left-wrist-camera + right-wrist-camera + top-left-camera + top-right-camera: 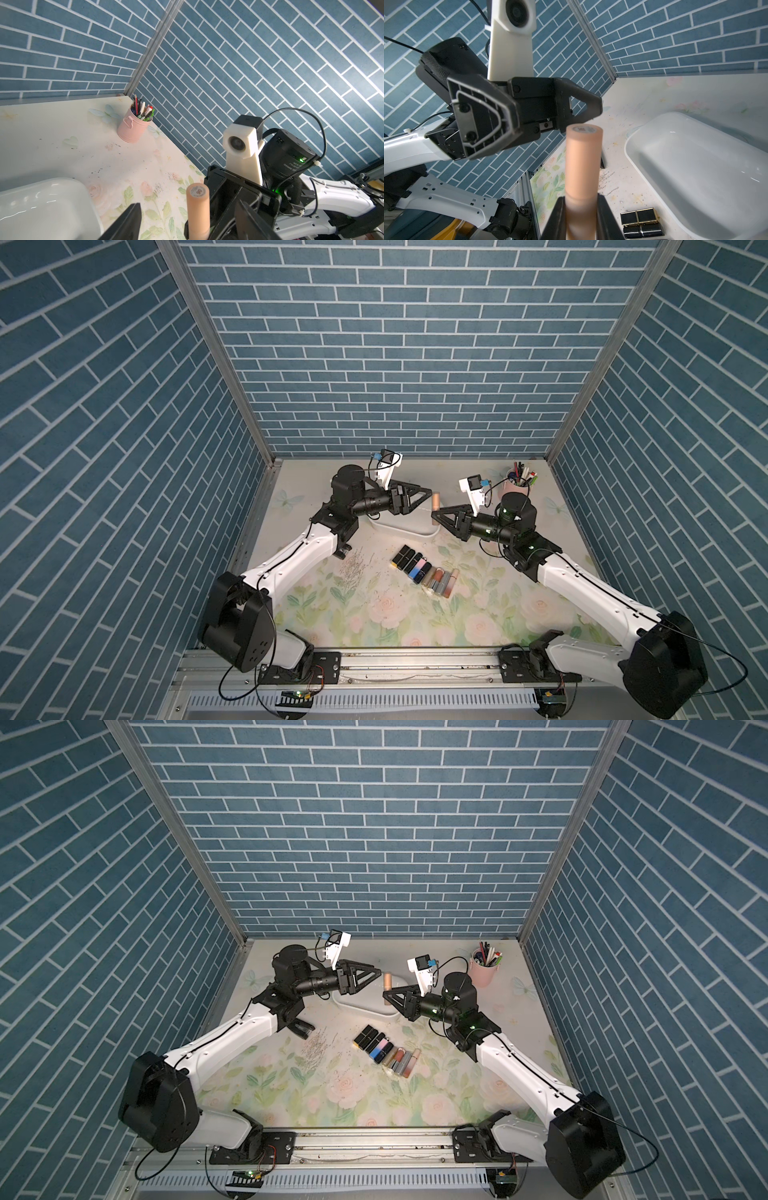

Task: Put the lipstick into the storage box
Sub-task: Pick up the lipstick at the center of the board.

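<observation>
A peach lipstick (436, 504) (387, 982) stands upright in the air over the near right end of the white storage box (399, 532) (360, 1007). My right gripper (434, 517) (581, 199) is shut on its lower end, with the tube (582, 162) rising from between the fingers. My left gripper (431, 493) (188, 220) is level with the tube's upper end. Its jaws are open, and the lipstick (197, 207) stands just beyond their tips. The tub (52, 199) (695, 166) looks empty where it shows.
A row of several lipsticks (424, 572) (386, 1052), black, blue, pink and peach, lies on the floral tabletop in front of the box. A pink pen cup (515, 487) (133, 131) full of pens stands at the back right corner. Blue brick walls enclose three sides.
</observation>
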Action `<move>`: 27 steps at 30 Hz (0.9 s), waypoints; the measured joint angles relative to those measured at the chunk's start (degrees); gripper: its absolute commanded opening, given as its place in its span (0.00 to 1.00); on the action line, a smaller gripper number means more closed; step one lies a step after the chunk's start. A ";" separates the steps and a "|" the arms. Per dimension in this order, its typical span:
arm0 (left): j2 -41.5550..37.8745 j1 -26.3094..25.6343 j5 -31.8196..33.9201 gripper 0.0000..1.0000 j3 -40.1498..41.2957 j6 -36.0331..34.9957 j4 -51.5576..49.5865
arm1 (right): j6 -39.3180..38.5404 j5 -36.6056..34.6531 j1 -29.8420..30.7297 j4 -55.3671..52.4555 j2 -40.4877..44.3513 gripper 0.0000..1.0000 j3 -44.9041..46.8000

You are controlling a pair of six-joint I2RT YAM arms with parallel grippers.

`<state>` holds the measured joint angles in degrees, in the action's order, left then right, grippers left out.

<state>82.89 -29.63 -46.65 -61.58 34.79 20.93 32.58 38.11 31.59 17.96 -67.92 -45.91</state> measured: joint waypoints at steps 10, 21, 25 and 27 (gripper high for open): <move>2.32 -2.51 0.52 0.58 -0.50 -1.36 -0.92 | 1.11 1.27 0.39 2.19 -0.66 0.11 0.00; 3.02 -2.93 0.00 0.17 -1.97 -2.25 -1.81 | 1.66 1.14 1.75 2.12 -1.77 0.12 0.00; 3.02 -3.02 0.04 0.10 -2.19 -2.67 -2.29 | 1.66 1.01 1.77 2.21 -1.95 0.20 0.00; 3.04 -3.02 0.04 0.08 -2.21 -2.69 -2.43 | 1.66 0.96 1.77 2.16 -1.95 0.34 0.00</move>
<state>85.93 -32.64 -46.61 -63.79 32.10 18.50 34.24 39.07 33.36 20.12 -69.87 -45.91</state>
